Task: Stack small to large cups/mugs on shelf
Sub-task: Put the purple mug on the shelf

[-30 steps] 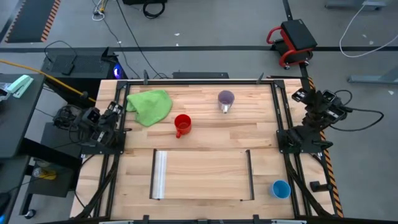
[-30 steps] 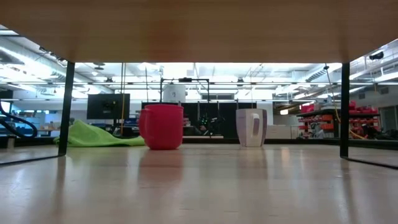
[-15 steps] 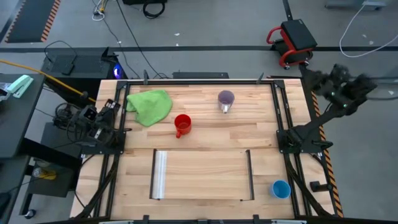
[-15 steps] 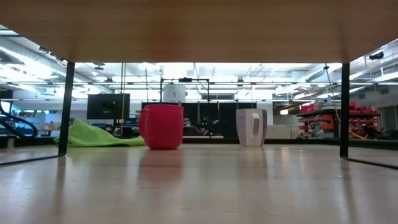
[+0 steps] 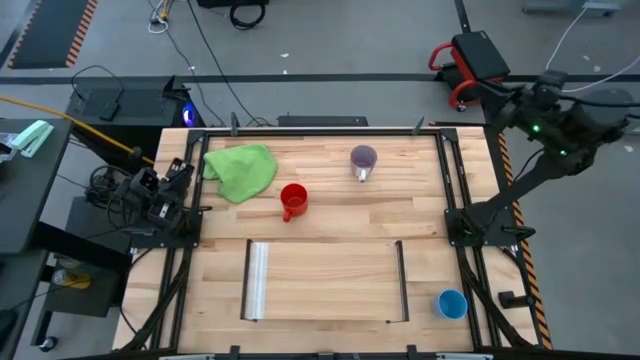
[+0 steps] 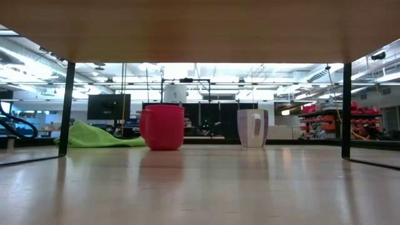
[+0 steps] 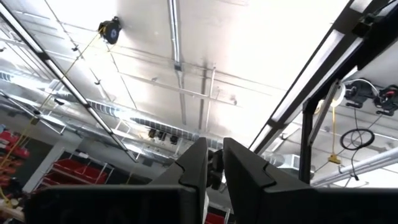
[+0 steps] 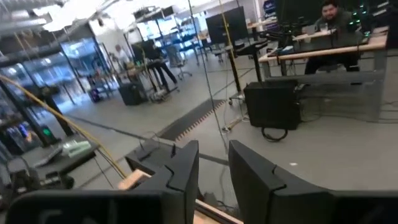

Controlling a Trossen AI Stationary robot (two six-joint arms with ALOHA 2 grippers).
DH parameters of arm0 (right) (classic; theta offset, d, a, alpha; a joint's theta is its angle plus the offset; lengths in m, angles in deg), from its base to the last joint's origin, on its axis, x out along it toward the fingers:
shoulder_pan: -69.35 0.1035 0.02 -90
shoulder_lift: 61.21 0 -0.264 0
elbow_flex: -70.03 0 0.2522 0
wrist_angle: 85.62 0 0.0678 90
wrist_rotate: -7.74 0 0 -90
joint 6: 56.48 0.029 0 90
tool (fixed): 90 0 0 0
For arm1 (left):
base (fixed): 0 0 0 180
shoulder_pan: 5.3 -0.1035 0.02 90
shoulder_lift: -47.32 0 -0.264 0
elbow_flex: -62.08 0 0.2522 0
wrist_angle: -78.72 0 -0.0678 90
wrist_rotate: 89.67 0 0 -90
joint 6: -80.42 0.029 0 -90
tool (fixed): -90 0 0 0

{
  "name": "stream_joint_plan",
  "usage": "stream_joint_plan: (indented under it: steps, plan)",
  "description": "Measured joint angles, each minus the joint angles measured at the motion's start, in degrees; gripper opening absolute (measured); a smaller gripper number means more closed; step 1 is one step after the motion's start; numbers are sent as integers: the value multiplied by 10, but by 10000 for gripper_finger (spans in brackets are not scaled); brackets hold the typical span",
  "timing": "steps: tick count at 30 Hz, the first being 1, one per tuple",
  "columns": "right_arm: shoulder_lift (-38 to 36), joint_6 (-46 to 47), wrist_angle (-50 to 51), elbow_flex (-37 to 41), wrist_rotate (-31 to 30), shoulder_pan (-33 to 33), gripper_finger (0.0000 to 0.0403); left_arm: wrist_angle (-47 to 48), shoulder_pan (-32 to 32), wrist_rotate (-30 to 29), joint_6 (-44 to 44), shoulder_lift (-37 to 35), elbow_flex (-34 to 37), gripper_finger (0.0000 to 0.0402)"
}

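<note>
red mug (image 5: pixel 292 200) beside green cloth (image 5: pixel 241 170), shelf (image 5: pixel 327 281) nearby

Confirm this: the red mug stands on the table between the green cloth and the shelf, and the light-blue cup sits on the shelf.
Not quite. The high view shows the light-blue cup on the table, outside the shelf, past its dark rail. The red mug stands as you say.

Even overhead light on your high view, table (image 5: pixel 330 260) evenly lit, shadows soft and short. Right arm (image 5: pixel 555 135) was smeared with motion blur there. Your low view was backlit: bright ceiling strips behind, red mug (image 6: pixel 162 127) and lilac mug (image 6: pixel 252 128) threw faint reflections on the glossy wood. Left wrist view was blown out by ceiling glare. Right wrist view was soft, the room behind blurred.
</note>
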Motion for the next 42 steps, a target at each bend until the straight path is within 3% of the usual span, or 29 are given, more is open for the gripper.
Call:
stream_joint_plan:
  steps: [4, 7, 10, 16, 20, 25, 30, 37, 42]
  plan:
    - [46, 111, 151, -79, 49, -48, 96, 0, 0, 0, 0, 0, 0, 58]
    - [68, 207, 264, -108, 120, -109, 96, 1, 0, 0, -1, 0, 0, 55]
    - [89, 246, 302, -105, 205, -182, 95, 1, 0, 0, -1, 0, 0, 57]
    - [160, 200, 302, -97, 400, -349, 95, 2, 0, 0, -17, 0, 0, 63]
    - [230, 121, 301, -95, 517, -465, 95, 10, 0, 0, -30, 0, 0, 60]
    - [311, 18, 295, -96, 555, -572, 95, 34, 0, -7, -34, 0, 0, 55]
    - [375, -8, 290, -96, 562, -611, 95, 75, 0, -47, -61, 0, -1, 60]
    - [462, -27, 290, -96, 743, -634, 95, 123, 0, -129, -65, 0, -1, 58]
    - [500, -24, 290, -96, 751, -624, 95, 152, 0, -172, -63, 0, -1, 60]
